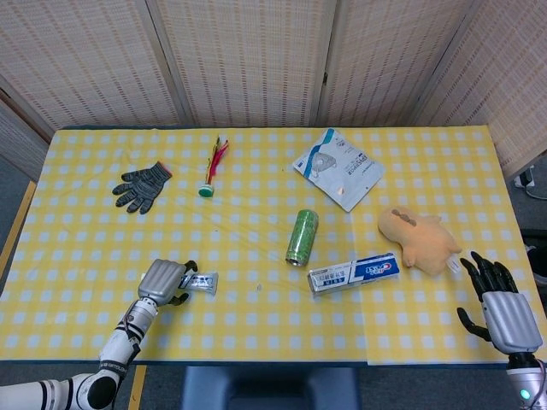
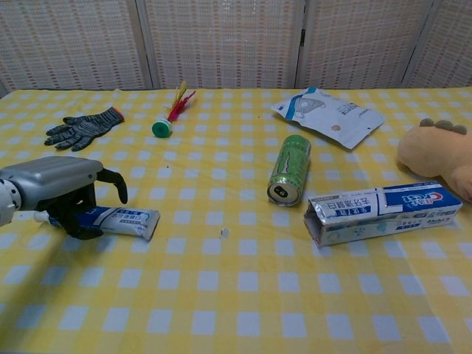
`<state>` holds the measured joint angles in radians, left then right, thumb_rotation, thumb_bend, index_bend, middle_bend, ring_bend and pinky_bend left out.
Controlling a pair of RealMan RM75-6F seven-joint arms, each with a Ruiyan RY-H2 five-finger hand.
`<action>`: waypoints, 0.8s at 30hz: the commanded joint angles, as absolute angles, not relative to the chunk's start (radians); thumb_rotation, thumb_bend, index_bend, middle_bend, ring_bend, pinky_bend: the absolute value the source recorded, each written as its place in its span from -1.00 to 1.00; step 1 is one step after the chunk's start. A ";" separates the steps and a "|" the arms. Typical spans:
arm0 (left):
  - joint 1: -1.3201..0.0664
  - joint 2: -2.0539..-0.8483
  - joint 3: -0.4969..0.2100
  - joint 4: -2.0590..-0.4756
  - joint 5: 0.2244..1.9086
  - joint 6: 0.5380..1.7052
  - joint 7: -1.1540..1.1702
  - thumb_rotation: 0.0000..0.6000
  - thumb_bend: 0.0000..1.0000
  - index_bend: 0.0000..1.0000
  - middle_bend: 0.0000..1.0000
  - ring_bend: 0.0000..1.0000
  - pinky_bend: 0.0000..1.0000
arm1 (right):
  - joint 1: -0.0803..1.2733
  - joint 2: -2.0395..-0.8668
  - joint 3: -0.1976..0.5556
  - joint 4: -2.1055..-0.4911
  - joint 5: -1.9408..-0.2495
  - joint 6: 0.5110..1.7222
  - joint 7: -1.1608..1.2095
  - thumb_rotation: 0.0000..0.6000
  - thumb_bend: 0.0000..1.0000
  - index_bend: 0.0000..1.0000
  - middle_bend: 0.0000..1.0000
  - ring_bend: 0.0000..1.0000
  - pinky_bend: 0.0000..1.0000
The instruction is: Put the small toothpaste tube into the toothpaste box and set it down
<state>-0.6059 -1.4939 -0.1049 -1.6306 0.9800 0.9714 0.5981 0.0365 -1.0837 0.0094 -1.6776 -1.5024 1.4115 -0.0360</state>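
Chest view shows the left robot hand (image 2: 63, 193) low over the cap end of the tube (image 2: 118, 219), its dark fingers (image 2: 110, 181) curled down around it while the tube lies flat on the counter (image 2: 243, 295); whether the fingers actually clamp the tube cannot be told. The tube's crimped end points toward the box (image 2: 380, 212), which lies well apart to the right with its open end facing left. Just beside the box's open end lies a green can (image 2: 289, 169) on its side. From the head view the right robot hand (image 1: 496, 299) hovers at the counter's near right edge, fingers spread and holding nothing, close to a tan plush toy (image 1: 419, 239) that touches the box's far end. Farther back lie a grey glove (image 1: 141, 185), a shuttlecock (image 1: 213, 167) and a packaged mask (image 1: 338, 168).
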 commanded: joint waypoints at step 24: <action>-0.652 -1.538 -0.081 -1.541 0.942 0.955 0.542 1.00 -0.36 0.10 1.00 1.00 1.00 | 0.047 -1.091 0.011 -1.678 -1.482 1.400 -0.050 1.00 -0.22 -1.00 -1.00 -1.00 -1.00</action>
<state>-0.6511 -1.5367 -0.0835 -1.5453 0.9381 0.9563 0.5466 0.0466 -1.0905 0.0113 -1.6775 -1.4818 1.4001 -0.0505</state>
